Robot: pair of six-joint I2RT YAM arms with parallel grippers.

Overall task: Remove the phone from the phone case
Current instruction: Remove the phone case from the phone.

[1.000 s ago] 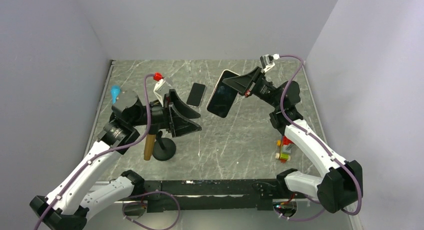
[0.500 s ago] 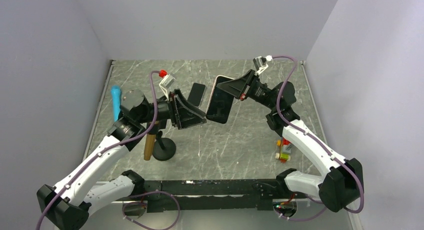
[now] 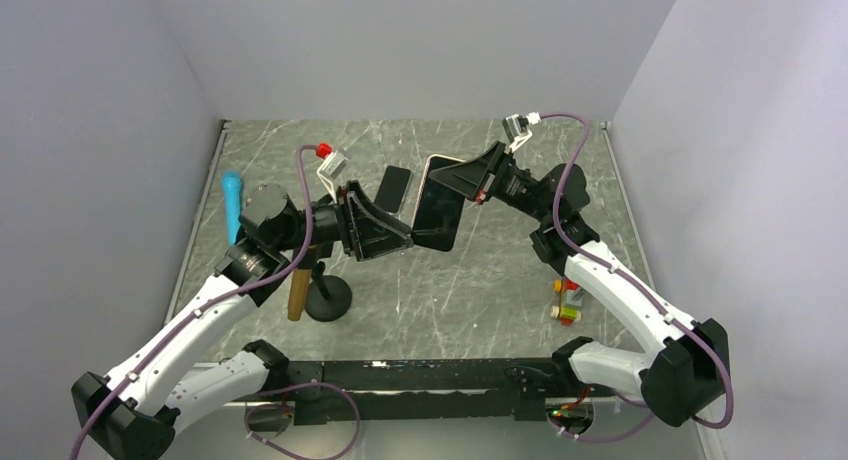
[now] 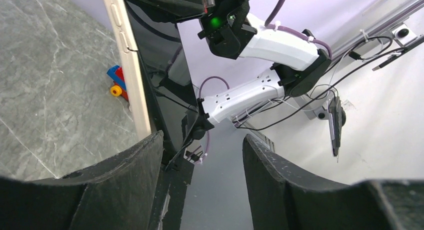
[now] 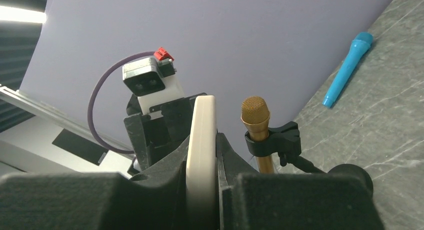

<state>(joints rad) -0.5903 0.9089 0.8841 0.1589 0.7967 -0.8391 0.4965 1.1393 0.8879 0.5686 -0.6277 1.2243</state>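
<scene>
Mid-table, held off the marble tabletop: R gripper is clamped on the phone case, a cream shell held tilted, w/ the phone seated inside, dark screen facing the arm bases. R wrist cam shows the cream edge pinched tight btwn both fingers. L gripper is at the phone's lower end, jaws spread wide, nothing gripped. L wrist cam shows the case edge and glass running down just beside one finger, the other finger well apart; contact can't tell. A dark phone-shaped slab lies flat behind the L gripper. Blue mic sits by the left wall, gold mic on its stand near the L arm, block toy by the R arm.
</scene>
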